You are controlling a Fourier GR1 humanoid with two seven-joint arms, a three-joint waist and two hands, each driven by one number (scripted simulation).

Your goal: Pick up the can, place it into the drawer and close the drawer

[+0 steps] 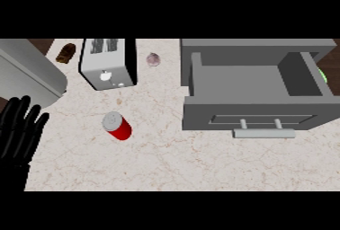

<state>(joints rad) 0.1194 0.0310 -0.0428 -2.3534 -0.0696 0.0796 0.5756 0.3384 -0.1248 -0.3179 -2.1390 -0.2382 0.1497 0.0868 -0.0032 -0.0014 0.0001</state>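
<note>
Red can point(117, 126) x1 | drawer point(256, 92) x1 open | left robot hand point(19, 130) x1

The left hand point(19, 134) is cut off by the view's left and lower edges, its forearm unseen. A large grey rounded appliance point(26, 72) runs off the upper left. Behind the drawer's point(256, 114) right wall, a green thing point(323, 75) barely shows, too hidden to name.

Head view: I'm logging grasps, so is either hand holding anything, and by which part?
Nothing is held. The left hand rests open at the left edge, fingers straight; the can stands untouched on the counter. The right hand isn't visible.
</note>
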